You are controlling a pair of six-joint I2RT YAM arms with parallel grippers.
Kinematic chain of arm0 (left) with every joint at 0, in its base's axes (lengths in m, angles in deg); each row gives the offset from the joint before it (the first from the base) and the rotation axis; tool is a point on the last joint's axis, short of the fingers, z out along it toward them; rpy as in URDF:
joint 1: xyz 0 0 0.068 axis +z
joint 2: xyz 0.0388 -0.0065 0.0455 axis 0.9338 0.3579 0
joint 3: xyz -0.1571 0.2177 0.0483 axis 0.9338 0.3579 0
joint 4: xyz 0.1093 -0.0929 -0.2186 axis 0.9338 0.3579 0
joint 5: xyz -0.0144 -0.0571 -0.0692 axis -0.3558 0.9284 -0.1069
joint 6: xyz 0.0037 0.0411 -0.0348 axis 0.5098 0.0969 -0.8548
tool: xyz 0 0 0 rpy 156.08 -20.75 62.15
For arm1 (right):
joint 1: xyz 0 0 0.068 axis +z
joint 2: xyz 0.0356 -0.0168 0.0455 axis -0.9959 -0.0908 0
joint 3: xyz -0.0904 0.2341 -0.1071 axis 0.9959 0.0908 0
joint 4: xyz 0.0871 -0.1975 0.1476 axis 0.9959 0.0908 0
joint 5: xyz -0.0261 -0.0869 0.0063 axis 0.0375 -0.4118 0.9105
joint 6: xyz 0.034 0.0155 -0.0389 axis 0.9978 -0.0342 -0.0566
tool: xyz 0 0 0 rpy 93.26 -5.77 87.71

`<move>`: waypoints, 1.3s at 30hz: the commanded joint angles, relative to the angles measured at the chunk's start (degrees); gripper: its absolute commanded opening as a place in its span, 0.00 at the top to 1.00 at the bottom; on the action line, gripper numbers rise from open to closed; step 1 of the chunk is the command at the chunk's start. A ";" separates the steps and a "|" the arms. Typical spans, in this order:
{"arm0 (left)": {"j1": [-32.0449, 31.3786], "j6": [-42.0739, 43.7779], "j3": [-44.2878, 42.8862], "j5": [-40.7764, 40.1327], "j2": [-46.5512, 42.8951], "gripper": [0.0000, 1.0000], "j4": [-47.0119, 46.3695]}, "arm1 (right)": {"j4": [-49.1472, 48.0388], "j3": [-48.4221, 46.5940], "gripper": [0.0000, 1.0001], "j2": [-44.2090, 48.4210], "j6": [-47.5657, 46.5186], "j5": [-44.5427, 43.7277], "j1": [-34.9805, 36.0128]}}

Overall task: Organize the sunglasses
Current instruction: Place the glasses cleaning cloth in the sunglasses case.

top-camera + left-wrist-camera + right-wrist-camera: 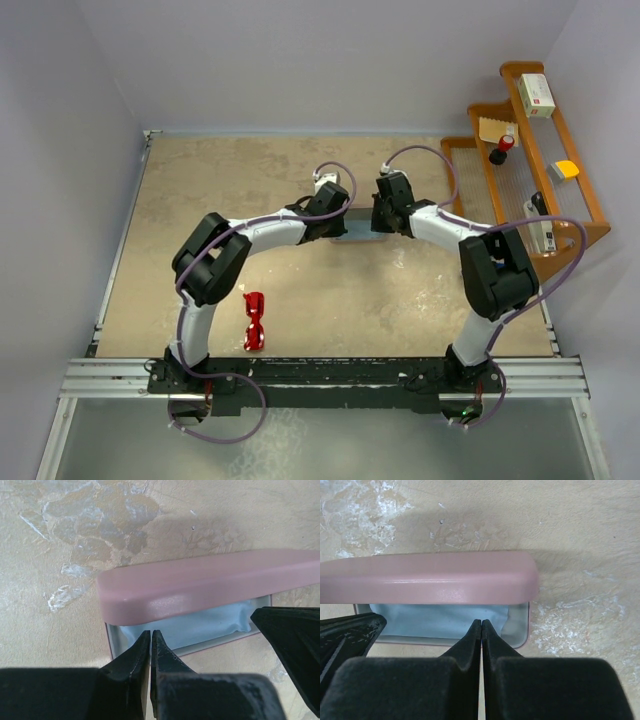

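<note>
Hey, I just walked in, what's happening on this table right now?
Both arms reach to mid-table, where the pink case sits open with the light blue cloth inside. The left tool and the right tool are both closed, tips at the cloth by the case's near rim. Whether they pinch it is unclear. The red sunglasses lie on the table near the left arm's base, not yet in the case.

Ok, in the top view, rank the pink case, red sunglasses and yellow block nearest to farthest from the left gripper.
1. Pink oblong case, right at the left gripper.
2. Glossy red sunglasses, near edge, left.
3. Yellow block, wooden rack, far right.
</note>
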 commanded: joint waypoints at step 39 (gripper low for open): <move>0.05 0.91 0.71 -2.09 1.88 1.00 4.90 | 4.03 -0.48 1.00 -2.64 0.96 -6.98 -0.18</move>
